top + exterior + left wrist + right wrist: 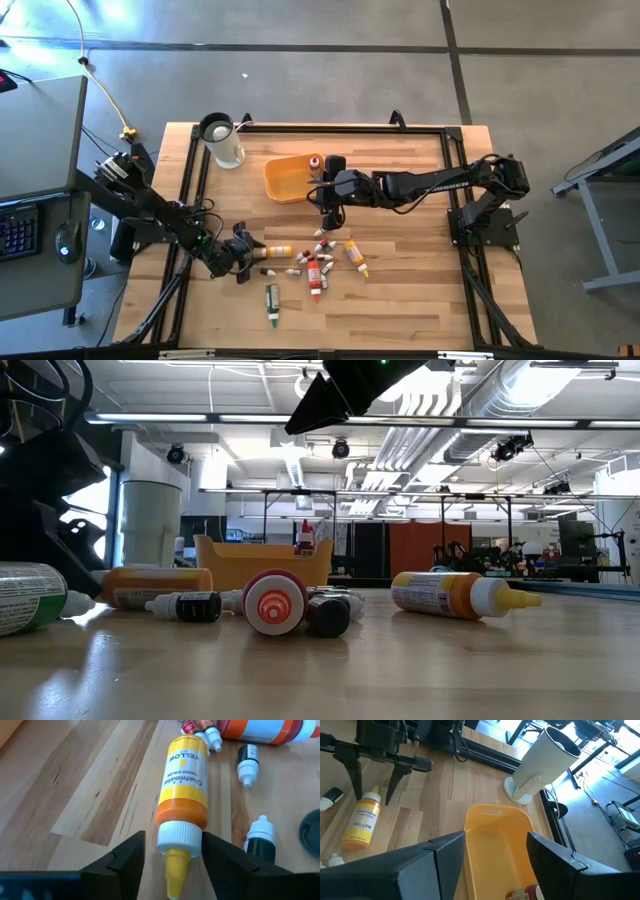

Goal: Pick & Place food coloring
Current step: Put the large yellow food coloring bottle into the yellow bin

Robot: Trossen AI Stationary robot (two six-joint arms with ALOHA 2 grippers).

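A yellow food coloring bottle (182, 785) lies on its side on the wooden table. Its white cap (179, 837) and yellow tip sit between the fingers of my left gripper (174, 860), which is open; the fingers stand on either side of the cap without clearly touching it. From above, that gripper (252, 250) is at the table's near left. My right gripper (495, 865) hovers open and empty over the yellow-orange tray (495, 845), where a red bottle (316, 163) stands. Several more bottles (318, 265) lie scattered near the table's middle.
A white jug (222, 140) stands at the far left, beside the tray (285, 178). Small dark bottles with white caps (247, 760) lie close to the yellow bottle, and a green-labelled bottle (272, 303) lies nearer the front edge. A black frame (330, 127) borders the table.
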